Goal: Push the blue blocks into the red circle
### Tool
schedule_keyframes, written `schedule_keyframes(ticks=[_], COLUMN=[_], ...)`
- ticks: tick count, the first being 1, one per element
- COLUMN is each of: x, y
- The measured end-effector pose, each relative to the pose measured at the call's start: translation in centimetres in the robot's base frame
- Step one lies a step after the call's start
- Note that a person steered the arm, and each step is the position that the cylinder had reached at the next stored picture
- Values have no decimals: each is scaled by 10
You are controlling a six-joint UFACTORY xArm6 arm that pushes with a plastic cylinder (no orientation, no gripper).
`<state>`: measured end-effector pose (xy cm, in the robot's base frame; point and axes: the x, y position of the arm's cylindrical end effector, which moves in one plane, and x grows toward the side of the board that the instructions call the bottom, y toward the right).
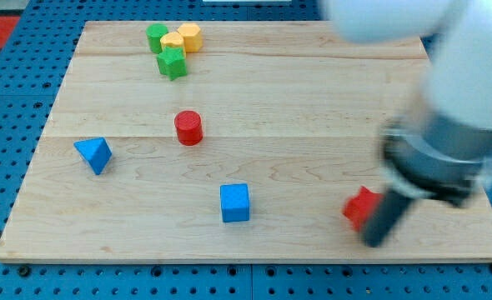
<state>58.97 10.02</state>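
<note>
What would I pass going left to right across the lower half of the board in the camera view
Blue triangle block → red round block → blue cube → red block → my tip, just right of that red block.

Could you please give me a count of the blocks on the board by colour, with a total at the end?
Blue: 2, the blue triangle and the blue cube
Red: 2, the red cylinder and a red block touching the rod near my tip
Green: 2, the green cylinder and a green block
Yellow: 2, a yellow block and a yellow block
Total: 8
</note>
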Motion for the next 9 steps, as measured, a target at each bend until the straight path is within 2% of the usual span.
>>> schedule_keyframes(ticks=[1, 2, 3, 4, 5, 6, 7, 8, 9], x=[-17, -4, -37, -95, -66, -22, -54, -70, -90], y=[-80, -84, -137, -177, -183, -261, -342, -321, -331])
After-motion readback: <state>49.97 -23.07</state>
